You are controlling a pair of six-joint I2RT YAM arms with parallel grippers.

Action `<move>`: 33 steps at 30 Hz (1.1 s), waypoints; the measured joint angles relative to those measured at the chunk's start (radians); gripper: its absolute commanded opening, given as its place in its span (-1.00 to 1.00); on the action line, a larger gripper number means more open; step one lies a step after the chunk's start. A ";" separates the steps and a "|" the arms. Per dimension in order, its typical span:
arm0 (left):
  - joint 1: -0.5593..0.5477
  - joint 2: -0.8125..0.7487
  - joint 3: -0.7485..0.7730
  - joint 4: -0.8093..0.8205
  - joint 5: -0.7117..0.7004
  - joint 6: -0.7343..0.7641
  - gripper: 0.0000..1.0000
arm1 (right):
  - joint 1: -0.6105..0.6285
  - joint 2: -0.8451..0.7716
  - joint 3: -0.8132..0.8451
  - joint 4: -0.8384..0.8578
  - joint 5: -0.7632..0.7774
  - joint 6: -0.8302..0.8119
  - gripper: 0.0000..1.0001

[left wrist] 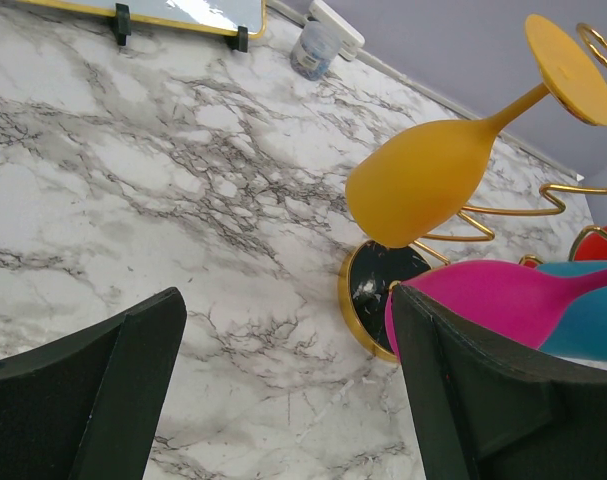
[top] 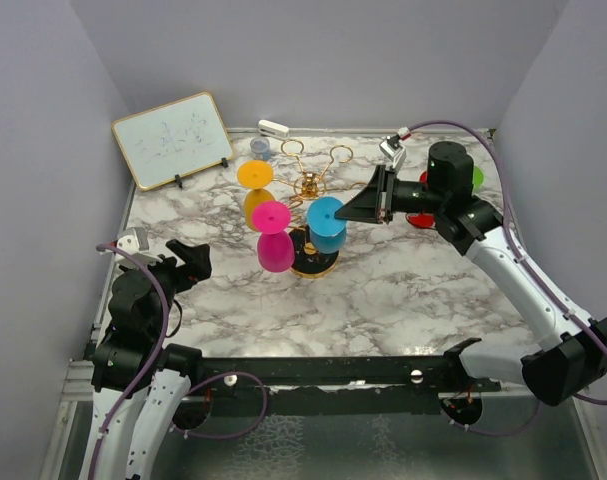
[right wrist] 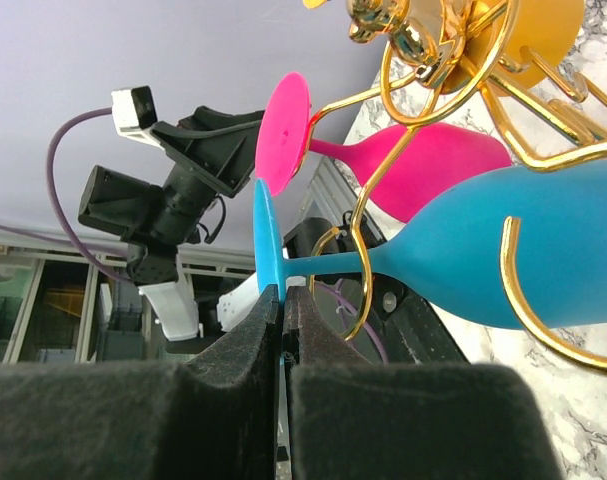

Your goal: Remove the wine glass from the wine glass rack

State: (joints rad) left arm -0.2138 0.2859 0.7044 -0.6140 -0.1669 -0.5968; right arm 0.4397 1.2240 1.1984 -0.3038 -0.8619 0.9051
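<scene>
closed right gripper pinches blue wine glass foot, rim edge hidden.

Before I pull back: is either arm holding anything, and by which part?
The right gripper pinches the blue wine glass by the rim of its foot, jaws shut. The left gripper is open, holding nothing.

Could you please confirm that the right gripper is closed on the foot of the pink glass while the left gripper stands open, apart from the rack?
Not quite: the right gripper is closed on the foot of the blue glass, not the pink glass, as the right wrist view shows. The rest holds: the left gripper stands open, apart from the rack.
</scene>
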 measured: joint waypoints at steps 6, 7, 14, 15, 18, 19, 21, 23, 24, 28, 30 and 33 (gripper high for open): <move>0.000 0.000 0.000 0.000 0.000 0.000 0.73 | 0.014 0.034 0.018 0.013 0.000 0.008 -0.98; 0.000 0.000 0.000 0.000 0.000 0.000 0.73 | 0.017 0.038 0.021 0.013 0.000 0.008 -0.98; 0.000 -0.005 0.000 0.000 0.000 0.000 0.73 | 0.030 0.069 0.041 0.029 0.002 0.013 -0.98; 0.000 -0.005 0.000 0.000 0.000 0.000 0.73 | 0.032 0.073 0.043 0.029 0.002 0.015 -0.98; 0.000 -0.007 0.000 0.000 0.000 0.000 0.72 | 0.038 0.085 0.050 0.036 0.005 0.016 -0.98; 0.000 -0.008 0.000 0.000 0.000 0.000 0.72 | 0.040 0.092 0.056 0.036 0.005 0.016 -0.98; 0.000 -0.009 0.000 0.000 0.000 0.000 0.73 | 0.045 0.101 0.063 0.040 0.006 0.016 -0.98; 0.000 -0.011 0.000 0.000 0.000 0.000 0.73 | 0.051 0.106 0.068 0.043 0.007 0.018 -0.98; 0.000 -0.011 0.000 0.000 0.000 0.000 0.73 | 0.053 0.108 0.071 0.043 0.008 0.018 -0.98; 0.000 -0.013 0.000 0.000 0.000 0.000 0.73 | 0.071 0.109 0.078 0.045 0.009 0.018 -0.98; 0.000 -0.013 0.000 0.000 0.000 0.000 0.73 | 0.085 0.109 0.080 0.044 0.009 0.018 -0.98; 0.000 -0.014 0.000 0.000 0.000 0.000 0.72 | 0.106 0.111 0.088 0.035 0.008 0.010 -0.98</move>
State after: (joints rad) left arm -0.2138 0.2718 0.7044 -0.6140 -0.1669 -0.5968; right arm 0.5457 1.3346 1.2865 -0.2691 -0.8543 0.9154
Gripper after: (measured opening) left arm 0.863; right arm 0.018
